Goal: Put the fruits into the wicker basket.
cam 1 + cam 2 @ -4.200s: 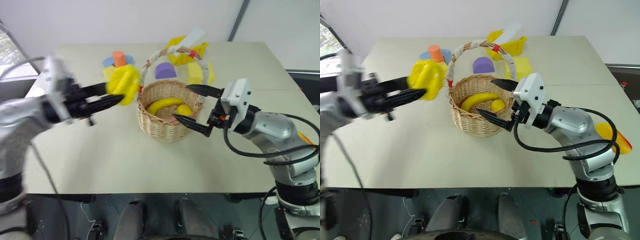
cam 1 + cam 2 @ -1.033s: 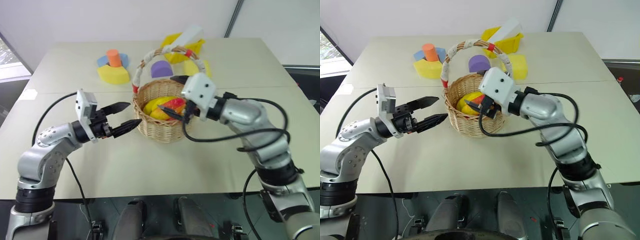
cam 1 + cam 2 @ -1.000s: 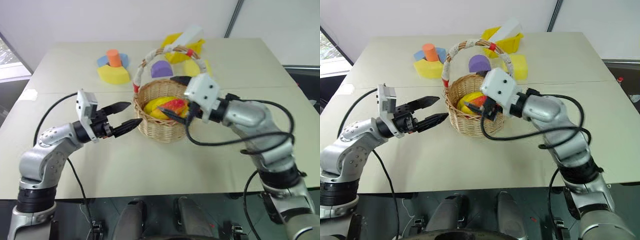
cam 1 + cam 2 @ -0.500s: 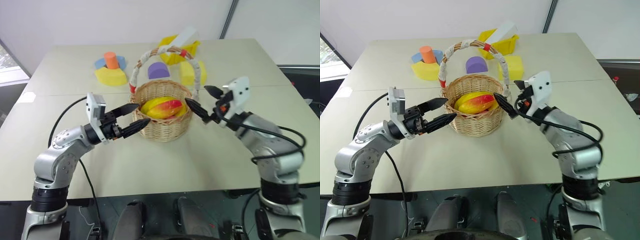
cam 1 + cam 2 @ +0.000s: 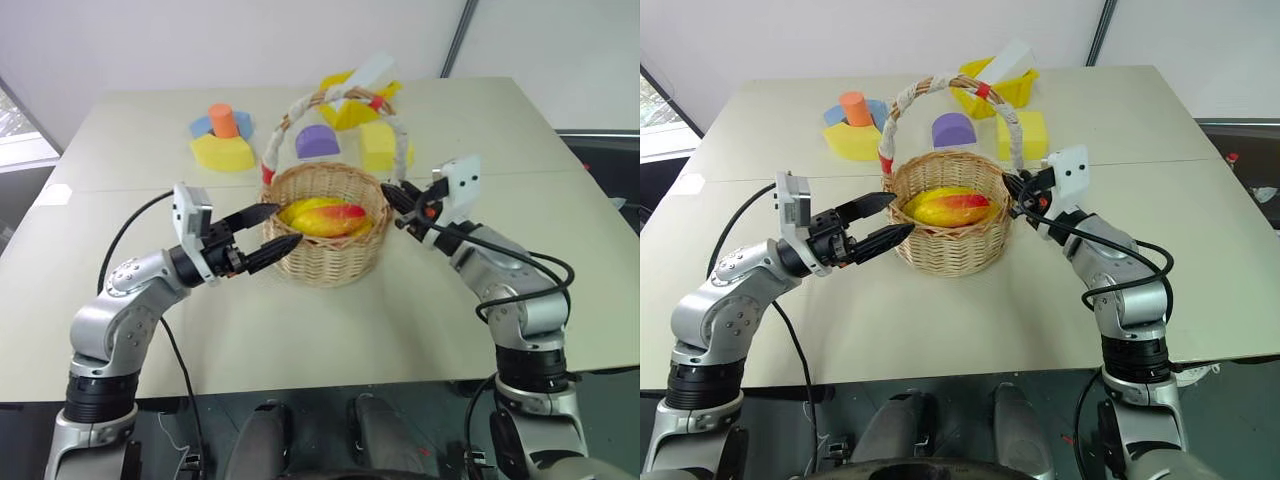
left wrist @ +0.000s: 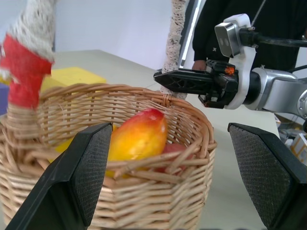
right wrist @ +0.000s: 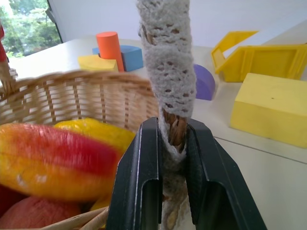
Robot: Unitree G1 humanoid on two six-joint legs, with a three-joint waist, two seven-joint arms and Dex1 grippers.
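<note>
On the beige table (image 5: pixel 300 330) we find the wicker basket (image 5: pixel 330 262) holding the fruits (image 5: pixel 322 217), our right gripper (image 7: pixel 166 158) clamped on its handle base, our left gripper (image 5: pixel 268 228) spread wide just beside its rim.

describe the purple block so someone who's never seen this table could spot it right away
Find the wicker basket mid-table; just behind its arched handle sits the purple block. It is a small dome, the only purple piece, between the yellow cube and the orange cylinder.
</note>
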